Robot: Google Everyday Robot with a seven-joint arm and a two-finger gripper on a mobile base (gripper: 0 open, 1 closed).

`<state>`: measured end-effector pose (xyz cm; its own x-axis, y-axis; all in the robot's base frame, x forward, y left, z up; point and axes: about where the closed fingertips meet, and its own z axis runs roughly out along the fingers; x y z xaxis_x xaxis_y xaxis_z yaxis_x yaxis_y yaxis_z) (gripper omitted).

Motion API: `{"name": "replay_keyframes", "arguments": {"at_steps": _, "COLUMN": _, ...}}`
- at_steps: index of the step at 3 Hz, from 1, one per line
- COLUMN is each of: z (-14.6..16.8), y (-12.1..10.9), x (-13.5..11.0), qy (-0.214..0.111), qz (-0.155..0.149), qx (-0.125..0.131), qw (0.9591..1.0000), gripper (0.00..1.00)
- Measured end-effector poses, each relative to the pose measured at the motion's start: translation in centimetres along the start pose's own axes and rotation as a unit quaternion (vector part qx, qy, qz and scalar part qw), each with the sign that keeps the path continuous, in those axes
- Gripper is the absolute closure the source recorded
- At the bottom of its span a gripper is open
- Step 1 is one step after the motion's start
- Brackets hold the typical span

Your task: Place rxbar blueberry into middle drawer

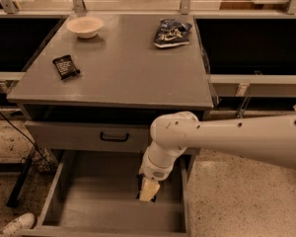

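Observation:
The middle drawer [89,206] is pulled out below the table, with a bare grey floor and low side walls. My gripper [148,190] hangs from the white arm [227,137] and reaches down into the drawer, right of its middle, just above the floor. Its pale tip has a dark sliver at its left side. I cannot make out the rxbar blueberry; if it is there, the gripper hides it.
On the grey table top [123,68] lie a black-wrapped bar [65,66] at the left, a white bowl [85,26] at the back left and a blue-and-white snack bag [171,32] at the back right. A grey drawer front with a black handle [114,138] sits above the open drawer. A white shoe [10,226] lies on the floor at the bottom left.

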<state>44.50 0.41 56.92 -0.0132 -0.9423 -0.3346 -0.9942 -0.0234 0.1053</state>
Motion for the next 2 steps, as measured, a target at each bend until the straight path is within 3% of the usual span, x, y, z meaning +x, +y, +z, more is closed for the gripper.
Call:
{"name": "replay_keyframes", "arguments": {"at_steps": 1, "z": 0.8, "y": 1.12, "x": 0.96, "qy": 0.02, "qz": 0.006, "qx": 0.002, "qw": 0.9998, "gripper": 1.0}}
{"name": "replay_keyframes", "arguments": {"at_steps": 2, "z": 0.83, "y": 1.12, "x": 0.96, "qy": 0.02, "qz": 0.006, "qx": 0.002, "qw": 0.9998, "gripper": 1.0}}
